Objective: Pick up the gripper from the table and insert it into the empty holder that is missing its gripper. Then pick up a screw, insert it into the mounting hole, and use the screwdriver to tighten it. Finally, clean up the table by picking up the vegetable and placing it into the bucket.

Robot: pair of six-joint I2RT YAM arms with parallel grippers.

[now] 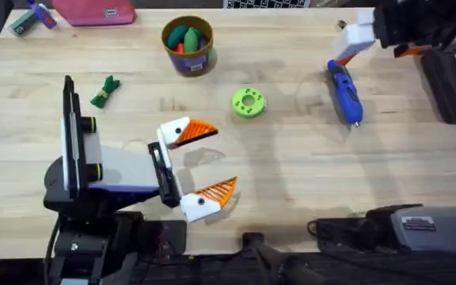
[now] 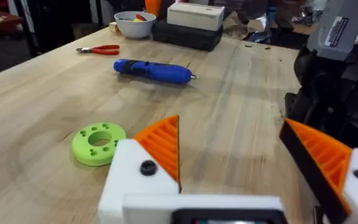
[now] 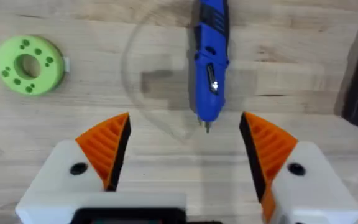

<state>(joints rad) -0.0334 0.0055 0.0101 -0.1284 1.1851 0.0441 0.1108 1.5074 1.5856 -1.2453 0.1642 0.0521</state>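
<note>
We see our right gripper [image 3: 185, 146] with fingers [image 3: 107, 146] spread wide over the table [image 3: 303, 56], the screwdriver [image 3: 210, 59] lying beyond the gap, a green ring [image 3: 28, 65] off aside.

Right gripper [image 1: 360, 36] cut off by overhead's upper edge; bucket [image 1: 188, 46] contents unclear

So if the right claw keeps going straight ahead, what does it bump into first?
Most likely the screwdriver. In the right wrist view its metal tip lies just ahead of the open right claw, about midway between the fingers. How high the claw hangs above the table is unclear.
</note>
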